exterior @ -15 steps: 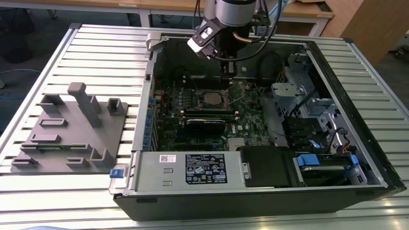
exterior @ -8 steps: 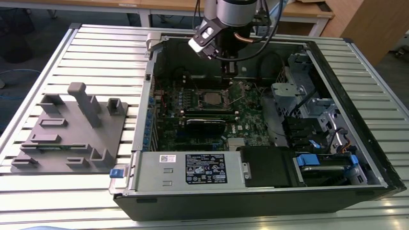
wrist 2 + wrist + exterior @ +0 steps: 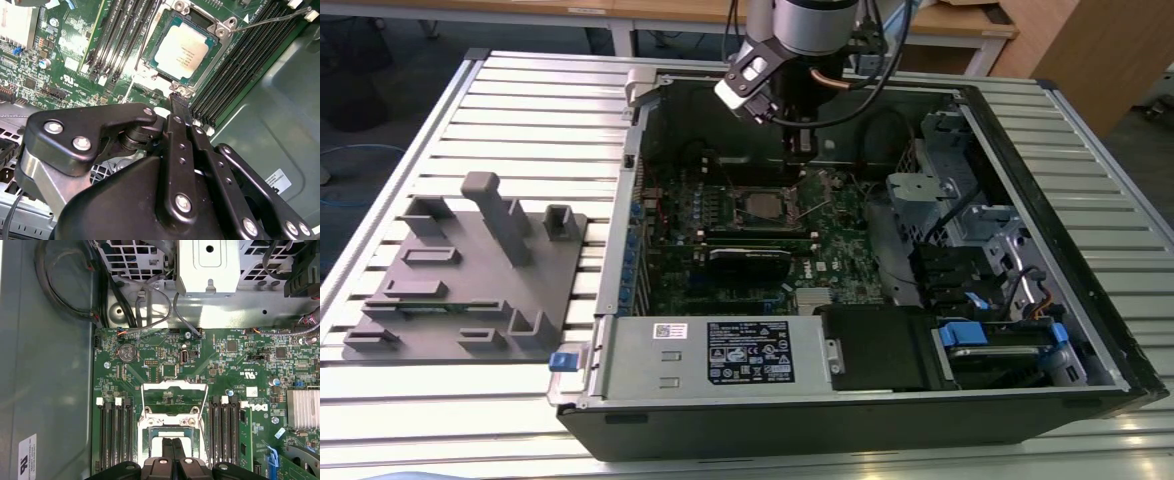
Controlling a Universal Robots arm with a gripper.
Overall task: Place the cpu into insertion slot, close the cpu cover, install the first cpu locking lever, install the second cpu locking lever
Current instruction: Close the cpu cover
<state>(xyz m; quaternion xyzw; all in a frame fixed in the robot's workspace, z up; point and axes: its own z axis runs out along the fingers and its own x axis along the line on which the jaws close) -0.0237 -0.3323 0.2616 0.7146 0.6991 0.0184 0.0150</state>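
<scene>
The cpu (image 3: 182, 49) lies flat in the insertion slot (image 3: 216, 47), silver top up, in the second wrist view. In the exterior view the slot (image 3: 761, 205) sits mid-board inside the open computer case. The cpu cover (image 3: 174, 389) is swung open in the first wrist view, and board shows through its window. My gripper (image 3: 172, 446) is shut with nothing between its fingers, and its tips (image 3: 177, 102) hover by the socket's edge, between chip and raised cover. Two thin wire locking levers (image 3: 265, 20) (image 3: 144, 45) stand unlatched on either side of the socket. The arm (image 3: 798, 150) hangs just behind the slot.
Long black memory slots (image 3: 240, 65) flank the socket on both sides. A heatsink (image 3: 303, 407), cables (image 3: 150, 310) and a metal drive cage (image 3: 921, 190) crowd the case. The power supply (image 3: 714, 355) sits at the case's near end. A grey fixture block (image 3: 467, 270) stands on the slatted table.
</scene>
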